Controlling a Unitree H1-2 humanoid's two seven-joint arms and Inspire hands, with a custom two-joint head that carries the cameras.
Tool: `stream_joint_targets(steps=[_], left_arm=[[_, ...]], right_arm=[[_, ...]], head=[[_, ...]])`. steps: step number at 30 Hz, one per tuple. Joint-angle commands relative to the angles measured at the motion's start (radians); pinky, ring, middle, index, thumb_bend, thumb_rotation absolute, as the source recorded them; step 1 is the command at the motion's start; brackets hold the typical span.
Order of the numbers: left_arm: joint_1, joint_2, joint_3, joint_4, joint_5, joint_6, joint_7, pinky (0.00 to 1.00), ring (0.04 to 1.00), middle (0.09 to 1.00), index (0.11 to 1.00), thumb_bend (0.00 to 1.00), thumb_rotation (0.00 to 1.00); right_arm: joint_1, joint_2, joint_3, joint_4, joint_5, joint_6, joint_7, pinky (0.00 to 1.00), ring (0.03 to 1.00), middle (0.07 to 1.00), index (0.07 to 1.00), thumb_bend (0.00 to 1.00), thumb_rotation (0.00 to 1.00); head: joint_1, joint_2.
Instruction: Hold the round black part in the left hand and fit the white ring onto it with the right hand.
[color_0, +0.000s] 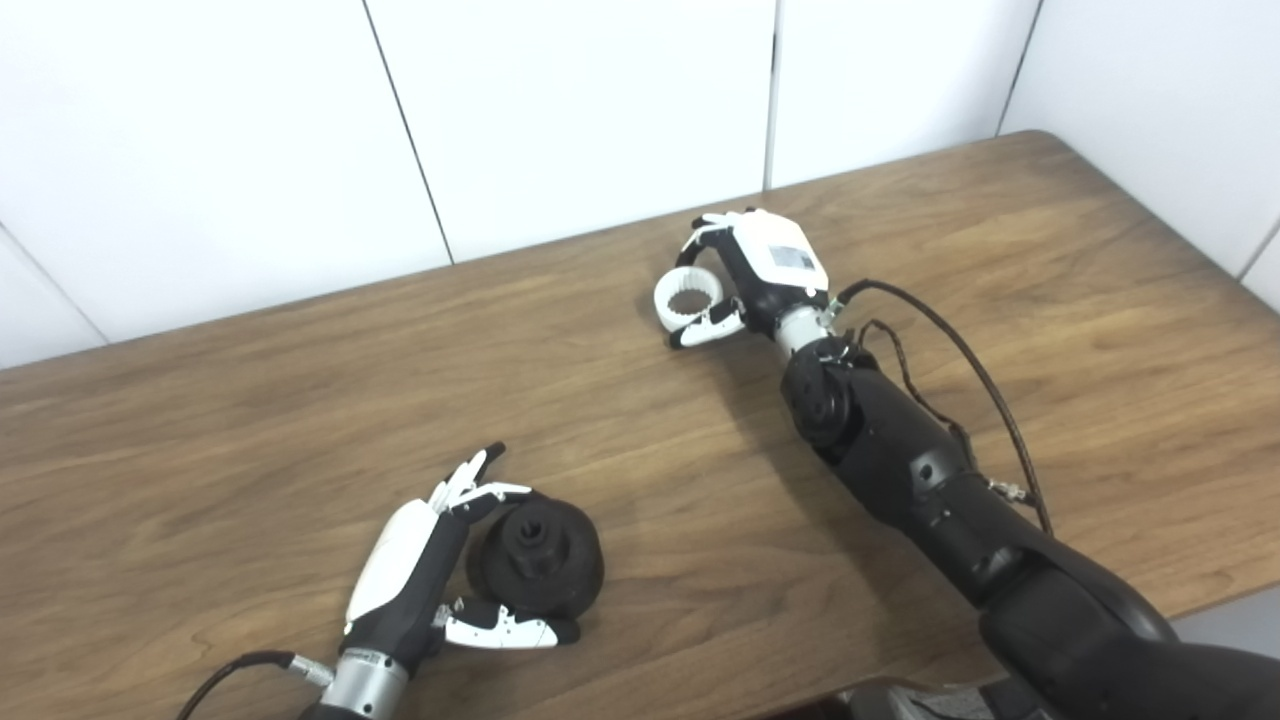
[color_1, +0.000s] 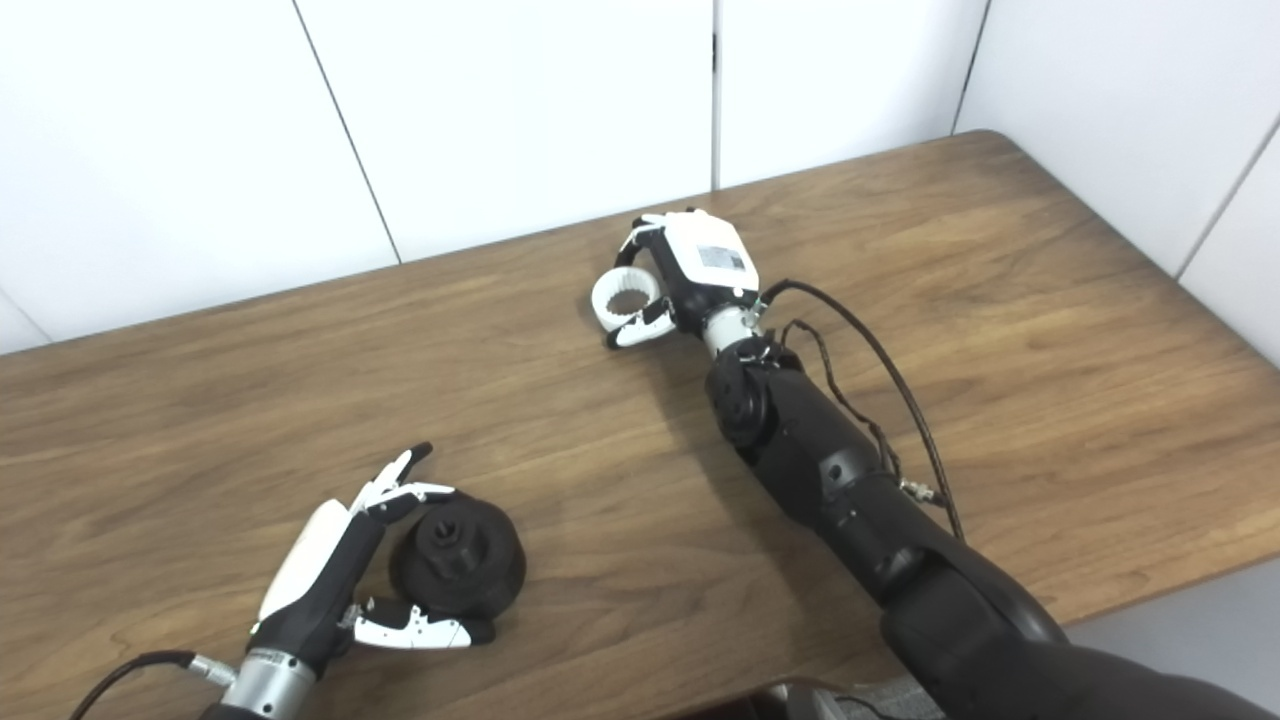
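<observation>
The round black part (color_0: 540, 558) lies on the wooden table (color_0: 250, 420) at the near left, its hub facing up. My left hand (color_0: 415, 570) cups it from the left, with the fingers (color_0: 478, 492) touching its far edge and the thumb (color_0: 505, 630) pressed along its near edge. The white toothed ring (color_0: 688, 298) is at the middle back of the table, far from the black part. My right hand (color_0: 760, 265) grips the ring between fingers above and thumb (color_0: 708, 328) below. Whether the ring rests on the table or is just off it cannot be told.
A black cable (color_0: 960, 360) loops off my right wrist over the table to the right of the forearm. White wall panels (color_0: 560, 110) rise directly behind the table's far edge. The table's rounded far right corner (color_0: 1040, 140) is in view.
</observation>
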Motion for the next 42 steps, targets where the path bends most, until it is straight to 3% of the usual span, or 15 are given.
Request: stream_joint_targets(steps=[1, 8, 16, 22, 34, 38, 42], left_arm=[[-0.014, 0.009, 0.009, -0.026, 0.006, 0.005, 0.001, 1.00, 1.000, 1.000, 0.598, 0.96, 0.25], [-0.013, 0.008, 0.009, -0.022, 0.006, 0.000, 0.006, 1.00, 1.000, 0.996, 0.593, 0.96, 0.23], [-0.015, 0.008, 0.011, -0.030, 0.006, 0.013, -0.002, 1.00, 1.000, 0.999, 0.597, 0.96, 0.24], [-0.018, -0.004, 0.004, -0.021, 0.013, 0.011, 0.006, 1.00, 1.000, 0.997, 0.595, 0.96, 0.20], [-0.030, -0.038, -0.020, 0.004, 0.051, 0.015, 0.031, 1.00, 1.000, 1.000, 0.595, 0.97, 0.23], [-0.036, -0.049, -0.028, 0.009, 0.061, 0.019, 0.037, 1.00, 1.000, 1.000, 0.594, 0.96, 0.23], [-0.043, -0.062, -0.036, 0.014, 0.075, 0.035, 0.040, 1.00, 1.000, 1.000, 0.594, 0.96, 0.22]], right_arm=[[-0.019, -0.019, -0.010, 0.011, -0.012, -0.013, -0.033, 0.97, 0.869, 0.821, 0.486, 0.51, 0.14], [-0.007, -0.026, -0.010, 0.005, -0.012, -0.032, -0.049, 1.00, 0.877, 0.814, 0.485, 0.51, 0.14], [0.016, -0.042, -0.023, -0.080, -0.012, -0.056, -0.047, 0.99, 0.877, 0.808, 0.485, 0.51, 0.14], [0.043, -0.042, -0.062, -0.208, 0.016, -0.059, -0.008, 0.99, 0.887, 0.806, 0.484, 0.51, 0.14], [0.108, -0.035, -0.108, -0.455, 0.063, -0.065, 0.096, 1.00, 0.902, 0.812, 0.484, 0.52, 0.15], [0.127, -0.036, -0.112, -0.516, 0.065, -0.061, 0.130, 0.98, 0.899, 0.816, 0.484, 0.52, 0.15], [0.153, -0.028, -0.124, -0.592, 0.087, -0.065, 0.168, 0.90, 0.888, 0.813, 0.483, 0.52, 0.15]], head=[[0.003, 0.002], [0.006, 0.004], [0.014, 0.013], [0.047, 0.019], [0.172, 0.030], [0.213, 0.036], [0.239, 0.040]])
